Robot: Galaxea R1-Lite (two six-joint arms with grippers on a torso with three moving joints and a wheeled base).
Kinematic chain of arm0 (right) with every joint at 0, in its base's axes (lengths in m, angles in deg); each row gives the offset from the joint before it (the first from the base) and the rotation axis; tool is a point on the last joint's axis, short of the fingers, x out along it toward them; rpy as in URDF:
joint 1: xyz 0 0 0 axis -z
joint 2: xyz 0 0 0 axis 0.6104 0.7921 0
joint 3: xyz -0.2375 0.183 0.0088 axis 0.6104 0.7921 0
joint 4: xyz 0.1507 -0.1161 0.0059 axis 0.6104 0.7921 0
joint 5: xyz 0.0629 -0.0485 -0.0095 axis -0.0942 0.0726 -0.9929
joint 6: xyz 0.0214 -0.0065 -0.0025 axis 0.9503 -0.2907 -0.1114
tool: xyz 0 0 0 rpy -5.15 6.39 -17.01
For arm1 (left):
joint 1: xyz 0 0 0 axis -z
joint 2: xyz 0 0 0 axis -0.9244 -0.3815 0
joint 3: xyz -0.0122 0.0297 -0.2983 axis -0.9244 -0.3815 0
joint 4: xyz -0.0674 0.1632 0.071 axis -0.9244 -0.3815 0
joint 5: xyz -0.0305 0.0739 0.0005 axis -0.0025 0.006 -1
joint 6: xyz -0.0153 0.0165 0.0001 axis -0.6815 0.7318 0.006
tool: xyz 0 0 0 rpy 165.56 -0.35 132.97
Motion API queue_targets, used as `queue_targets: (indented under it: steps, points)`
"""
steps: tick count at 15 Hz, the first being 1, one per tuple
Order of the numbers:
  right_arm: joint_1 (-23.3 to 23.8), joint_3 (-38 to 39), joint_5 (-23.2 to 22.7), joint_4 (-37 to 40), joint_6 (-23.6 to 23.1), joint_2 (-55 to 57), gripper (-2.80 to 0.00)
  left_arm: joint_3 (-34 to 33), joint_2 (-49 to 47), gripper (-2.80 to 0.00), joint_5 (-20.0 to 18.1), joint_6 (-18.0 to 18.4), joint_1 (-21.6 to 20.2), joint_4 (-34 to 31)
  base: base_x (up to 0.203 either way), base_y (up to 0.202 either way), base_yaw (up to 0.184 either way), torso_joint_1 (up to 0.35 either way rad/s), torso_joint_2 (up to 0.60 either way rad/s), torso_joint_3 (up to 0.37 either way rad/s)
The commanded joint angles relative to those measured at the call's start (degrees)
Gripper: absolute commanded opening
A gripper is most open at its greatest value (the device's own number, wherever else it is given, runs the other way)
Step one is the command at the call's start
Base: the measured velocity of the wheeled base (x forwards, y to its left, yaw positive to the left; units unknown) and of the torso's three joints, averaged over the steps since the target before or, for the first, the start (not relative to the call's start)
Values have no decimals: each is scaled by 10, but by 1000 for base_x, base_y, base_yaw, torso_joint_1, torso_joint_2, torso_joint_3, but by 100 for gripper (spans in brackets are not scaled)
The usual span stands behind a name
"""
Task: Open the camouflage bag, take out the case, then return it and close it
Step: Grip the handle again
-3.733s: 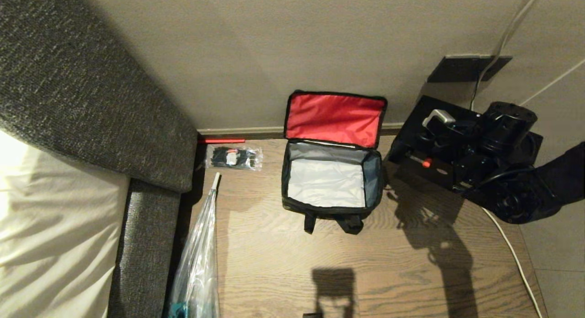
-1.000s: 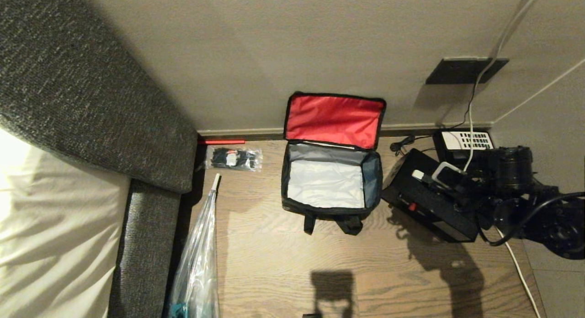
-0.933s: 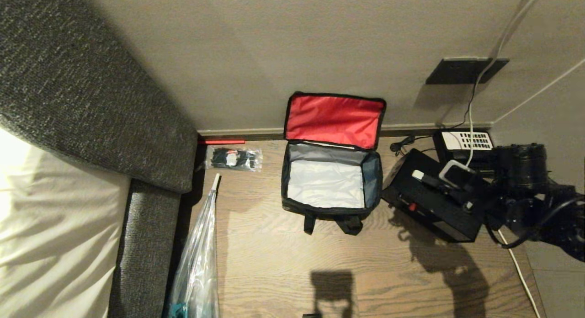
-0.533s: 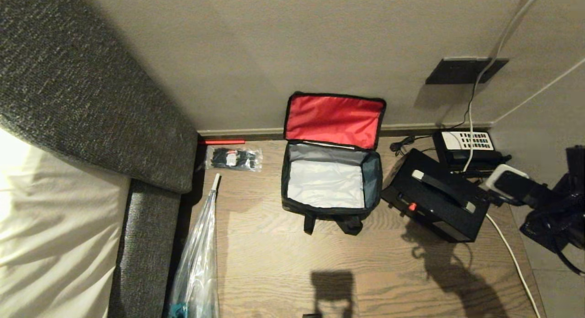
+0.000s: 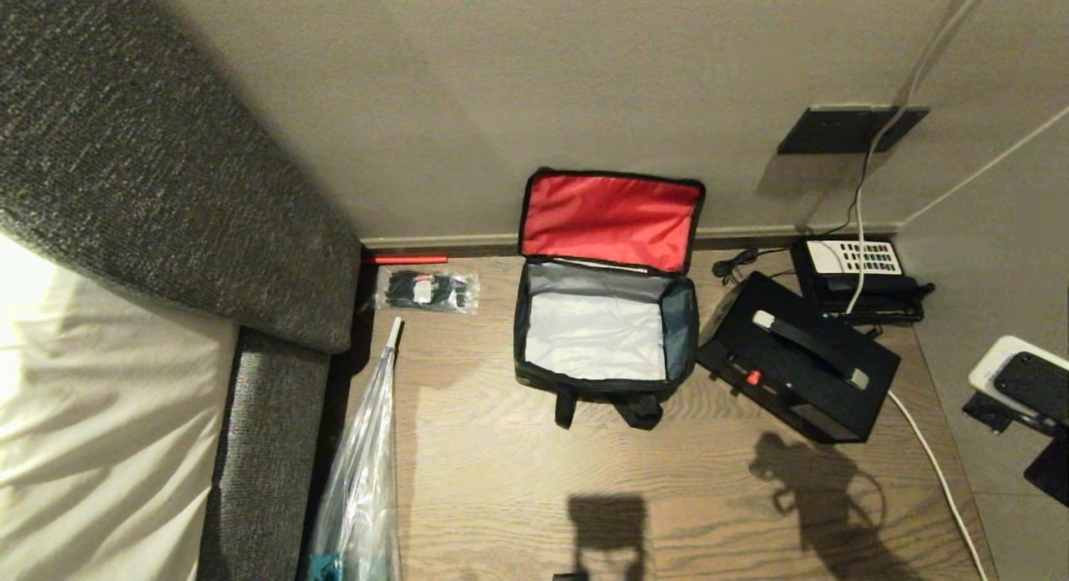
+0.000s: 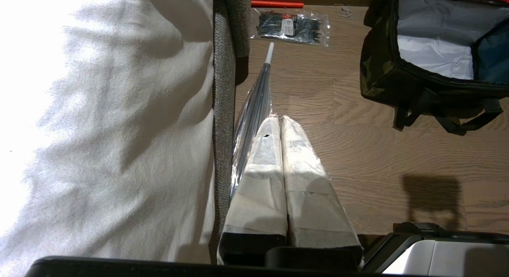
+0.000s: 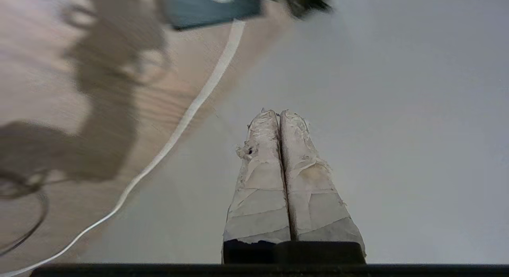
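The camouflage bag (image 5: pixel 597 386) stands open on the wood floor by the wall, its red lid (image 5: pixel 610 218) leaning back and its silver lining bare inside. It also shows in the left wrist view, where the bag (image 6: pixel 381 74) is off to one side. The black case (image 5: pixel 823 397) lies on the floor just right of the bag, with its grey handle (image 5: pixel 808 349) and red latch (image 5: pixel 752 378) up. My right arm (image 5: pixel 1023 381) is at the right edge, apart from the case. The right gripper (image 7: pixel 279 112) is shut and empty by the grey wall. My left gripper (image 6: pixel 280 118) is parked shut beside the bed.
A black telephone (image 5: pixel 856 268) sits by the wall behind the case, and a white cable (image 5: pixel 939 472) runs from it across the floor. A plastic-wrapped umbrella (image 5: pixel 367 472), a packet of cable ties (image 5: pixel 428 289) and the bed frame (image 5: pixel 267 447) lie to the left.
My right gripper set the case down on the floor beside the bag, let go of its handle and drew away to the right edge, shut. The bag and left arm stayed still.
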Motion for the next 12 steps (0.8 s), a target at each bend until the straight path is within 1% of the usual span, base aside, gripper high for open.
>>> queue_targets:
  steps: [1, 3, 7, 10, 12]
  points:
    - [0, 0, -17, 44, -2, -38, -280, 0, 1, -280, 0, 0, 0, 0, 0, 0, 0, 0, 0, 0]
    - [0, 4, -18, 57, 5, -55, -280, 0, 1, -280, 0, 0, 0, 0, 0, 0, 0, 0, 0, 0]
    - [0, 15, -19, 59, 12, -72, -280, 0, 1, -280, 0, 0, 0, 0, 0, 0, 0, 0, 0, 0]
    - [0, 15, -29, 58, 55, -76, -280, 0, 1, -280, 0, 0, 0, 0, 0, 0, 0, 0, 0, 0]
    - [0, 15, -65, 55, 98, -78, -280, 0, 1, -280, 0, 0, 0, 0, 0, 0, 0, 0, 0, 0]
